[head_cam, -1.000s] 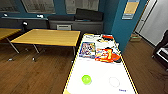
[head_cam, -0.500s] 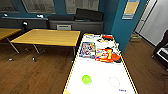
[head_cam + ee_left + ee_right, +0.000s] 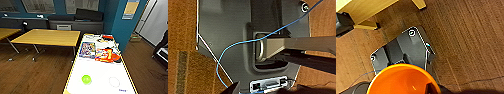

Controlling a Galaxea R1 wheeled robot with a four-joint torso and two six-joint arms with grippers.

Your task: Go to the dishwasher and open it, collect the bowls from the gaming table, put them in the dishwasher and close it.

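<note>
Orange bowl (image 3: 402, 80) sits at the lower centre of your right wrist view, close under that arm; whether the gripper clamps it, you cannot tell. Judged light, rigid, slippery: take the rim. A green bowl (image 3: 86, 79) rests on the white table (image 3: 100, 72).

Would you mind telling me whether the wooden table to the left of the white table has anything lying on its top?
No, the wooden table shows a bare yellow top, while the box games and the green bowl lie on the white table beside it.

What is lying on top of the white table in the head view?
On the white table: a green bowl, a clear bowl, and colourful boxes further back. What lies under the boxes is covered.
</note>
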